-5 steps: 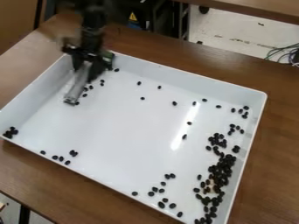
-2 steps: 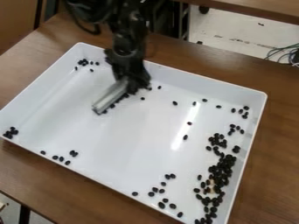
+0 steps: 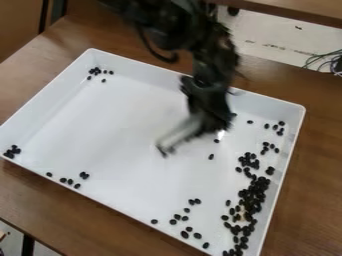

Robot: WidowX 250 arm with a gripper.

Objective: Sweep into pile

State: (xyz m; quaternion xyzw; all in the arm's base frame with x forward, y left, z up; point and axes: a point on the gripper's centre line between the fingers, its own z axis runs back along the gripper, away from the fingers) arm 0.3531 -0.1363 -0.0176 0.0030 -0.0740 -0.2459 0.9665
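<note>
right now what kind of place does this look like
Probably a robotics lab or workshop rather than a home: a black robot arm hangs over a white tray of dark beans on a wooden table, and loose cables lie beyond it.

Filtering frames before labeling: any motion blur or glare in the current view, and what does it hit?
Camera view: gripper and the sweeping tool smeared by motion blur; black beans and white tray edges comparatively crisp; small bright glare patch on the tray floor just beside the gripper; soft sheen on the brown table.
</note>
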